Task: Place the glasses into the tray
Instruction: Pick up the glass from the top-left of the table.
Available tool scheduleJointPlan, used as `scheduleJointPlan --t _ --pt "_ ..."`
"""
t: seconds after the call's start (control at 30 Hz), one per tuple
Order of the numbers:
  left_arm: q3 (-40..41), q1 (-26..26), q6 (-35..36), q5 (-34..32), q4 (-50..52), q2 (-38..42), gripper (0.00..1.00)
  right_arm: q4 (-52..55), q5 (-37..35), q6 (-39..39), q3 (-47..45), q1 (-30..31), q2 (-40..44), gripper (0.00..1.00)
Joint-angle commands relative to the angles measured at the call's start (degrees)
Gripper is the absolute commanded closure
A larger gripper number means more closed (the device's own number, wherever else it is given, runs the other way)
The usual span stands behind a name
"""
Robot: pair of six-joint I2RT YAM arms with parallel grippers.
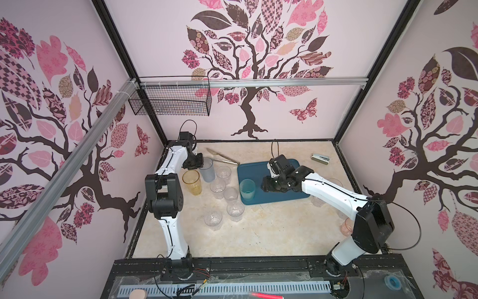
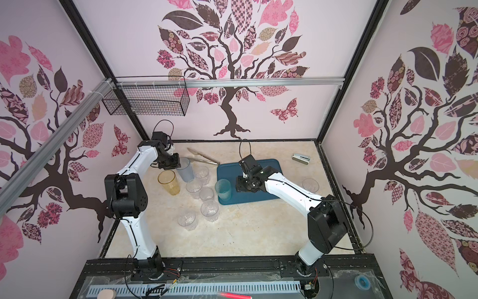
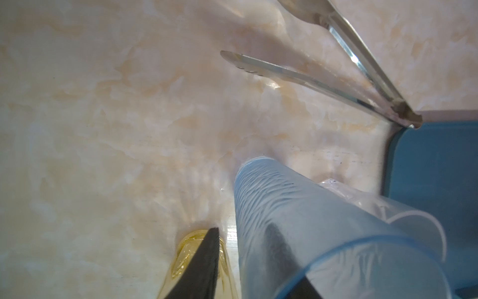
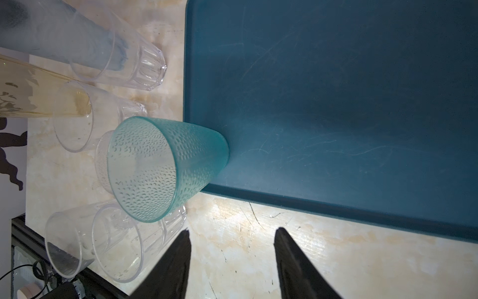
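The dark teal tray point(image 1: 284, 165) point(image 4: 336, 103) holds a teal-green glass point(image 1: 247, 190) point(image 4: 160, 168) upright in its front left corner. To its left stand a tall blue-grey glass point(image 1: 207, 169) point(image 3: 297, 220), an amber glass point(image 1: 192, 182) and several short clear glasses point(image 1: 230, 194). My left gripper point(image 1: 202, 167) point(image 3: 243, 227) straddles the blue-grey glass's wall, one finger inside and one outside, with a gap still showing at the outer finger. My right gripper point(image 1: 263, 187) point(image 4: 234, 230) hangs open and empty just right of the teal-green glass.
Metal tongs point(image 1: 222, 158) point(image 3: 310, 80) lie behind the glasses, their hinge touching the tray's back left corner. A white stapler point(image 1: 320, 158) lies at the back right. A clear glass point(image 2: 310, 185) and a pinkish glass point(image 1: 346, 226) stand on the right, partly behind my right arm.
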State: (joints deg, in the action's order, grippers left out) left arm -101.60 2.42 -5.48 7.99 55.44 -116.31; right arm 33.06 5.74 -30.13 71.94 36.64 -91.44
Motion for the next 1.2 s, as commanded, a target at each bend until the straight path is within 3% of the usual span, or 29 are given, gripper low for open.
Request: scheduleJointPlan --t 0.0,0.3,0.77,0.97,1.17 --pt "-3.9 -0.4 0.5 -0.8 0.0 0.0 0.75 -0.2 0.4 -1.1 0.6 0.0 1.7 0.45" --pt "-4.5 -0.6 0.0 -2.1 0.0 3.2 0.97 0.0 1.0 -0.9 1.6 0.0 0.5 0.44" --pt "-4.8 -1.8 -3.0 -6.4 1.3 12.9 1.0 1.5 -2.0 -0.2 2.4 0.0 1.7 0.44" --pt "-6.1 -6.5 -3.0 -7.2 6.4 16.8 1.0 2.8 -5.7 0.5 4.9 -0.5 2.4 0.43" --pt "-12.1 -16.7 -3.7 -7.0 8.0 16.1 1.0 2.5 -8.3 -0.7 4.0 -2.0 4.7 0.43"
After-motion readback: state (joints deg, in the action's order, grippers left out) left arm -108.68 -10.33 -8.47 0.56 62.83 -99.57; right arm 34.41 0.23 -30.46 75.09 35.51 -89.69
